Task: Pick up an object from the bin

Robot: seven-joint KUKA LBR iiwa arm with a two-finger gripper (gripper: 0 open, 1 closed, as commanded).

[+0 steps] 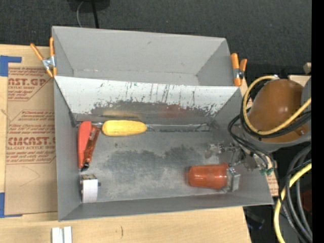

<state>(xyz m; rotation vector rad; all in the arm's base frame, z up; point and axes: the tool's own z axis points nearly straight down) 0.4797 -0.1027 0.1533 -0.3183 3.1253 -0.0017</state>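
Plainly, the claw [232, 173] is down at the right end of the red-orange cylinder [206, 177], which lies on its side near the front right corner of the bin [142, 52]. I cannot tell whether the claw is clenched or released. The risk, as I judge it, is that so round a body (gripped at its very end) may roll or slip away, and the near wall crowds the claw.
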